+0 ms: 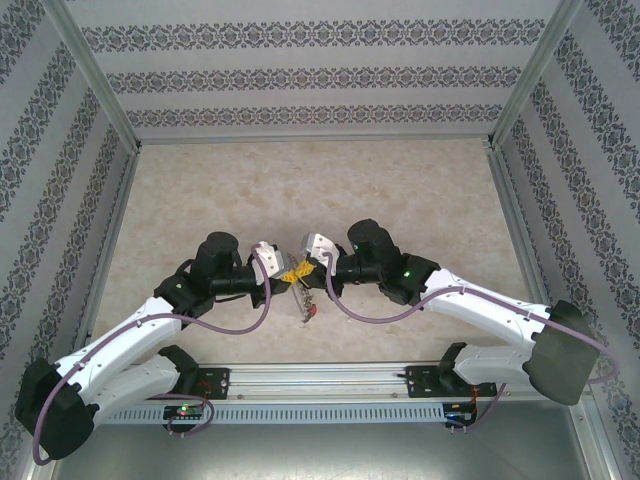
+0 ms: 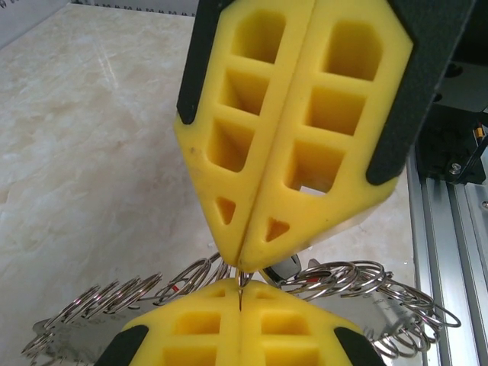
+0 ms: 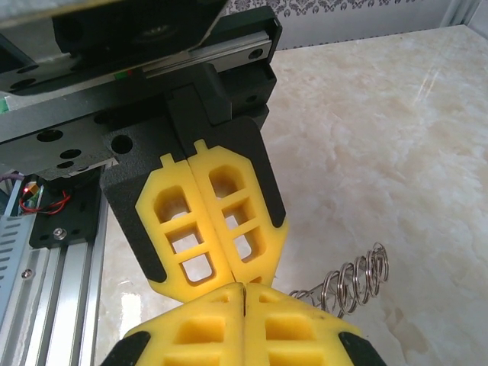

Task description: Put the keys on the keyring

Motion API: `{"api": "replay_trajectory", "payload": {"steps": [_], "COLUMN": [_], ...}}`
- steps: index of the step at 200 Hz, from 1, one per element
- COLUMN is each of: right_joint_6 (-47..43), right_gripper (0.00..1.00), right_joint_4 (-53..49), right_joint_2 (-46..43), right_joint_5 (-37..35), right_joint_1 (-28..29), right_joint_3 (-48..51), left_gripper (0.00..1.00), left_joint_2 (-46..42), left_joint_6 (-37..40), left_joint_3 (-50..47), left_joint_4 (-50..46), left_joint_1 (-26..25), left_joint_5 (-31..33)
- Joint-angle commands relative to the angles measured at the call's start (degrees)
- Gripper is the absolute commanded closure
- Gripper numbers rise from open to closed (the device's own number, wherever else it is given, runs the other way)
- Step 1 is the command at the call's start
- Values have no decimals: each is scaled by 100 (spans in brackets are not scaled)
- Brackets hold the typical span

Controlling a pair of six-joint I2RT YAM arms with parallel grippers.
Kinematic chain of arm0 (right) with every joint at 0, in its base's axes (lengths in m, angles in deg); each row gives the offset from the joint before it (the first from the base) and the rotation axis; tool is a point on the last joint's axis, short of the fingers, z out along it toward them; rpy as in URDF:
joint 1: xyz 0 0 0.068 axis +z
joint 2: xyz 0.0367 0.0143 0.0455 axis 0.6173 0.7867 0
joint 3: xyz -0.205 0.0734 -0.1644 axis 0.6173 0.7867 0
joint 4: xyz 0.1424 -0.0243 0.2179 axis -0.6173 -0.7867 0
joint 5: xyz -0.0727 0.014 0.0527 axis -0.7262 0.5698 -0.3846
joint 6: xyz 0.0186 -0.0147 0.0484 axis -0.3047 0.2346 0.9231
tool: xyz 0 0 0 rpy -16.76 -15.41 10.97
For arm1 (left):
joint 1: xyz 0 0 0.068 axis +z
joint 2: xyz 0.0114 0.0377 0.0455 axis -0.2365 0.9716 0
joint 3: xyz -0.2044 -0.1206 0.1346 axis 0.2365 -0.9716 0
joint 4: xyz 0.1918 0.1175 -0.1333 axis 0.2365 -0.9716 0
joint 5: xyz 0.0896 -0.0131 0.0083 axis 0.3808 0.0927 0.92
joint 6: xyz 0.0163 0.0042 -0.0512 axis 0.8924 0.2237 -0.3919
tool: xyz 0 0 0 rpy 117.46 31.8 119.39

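Where our left gripper (image 2: pixel 240 299) and right gripper (image 2: pixel 244 259) meet tip to tip, both are pressed together, pinching one thin wire of the keyring (image 2: pixel 347 278), whose shiny grey rim of small loops fans out to either side just beneath the tips.
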Motion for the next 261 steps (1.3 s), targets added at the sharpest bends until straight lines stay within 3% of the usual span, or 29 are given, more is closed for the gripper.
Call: {"api": "replay_trajectory", "payload": {"steps": [1,64,136,190,261], "right_joint_6": [18,394,477,464,210], "right_gripper": [100,100,100,100,100], "right_joint_4": [110,331,16,-15,-293], "right_joint_2": [97,-129,-199,-316,-274], "right_joint_5": [-219,-1291,-1665,-1242,-1217], "right_joint_1": [56,44,18,92,224], "right_joint_3": [-98,86,100,-84,-267], "left_gripper": [100,100,100,100,88], "left_joint_2": [-91,-249,-403,-256,15], "left_joint_6": [-37,11,-73,-101,-110], "left_joint_3": [128,-4,-208,-516,-661], "left_joint_4": [416,402,603,826,1106], "left_joint_1": [-78,-76,-78,-76,-76], "left_joint_5": [-243,-85,49,254,256]}}
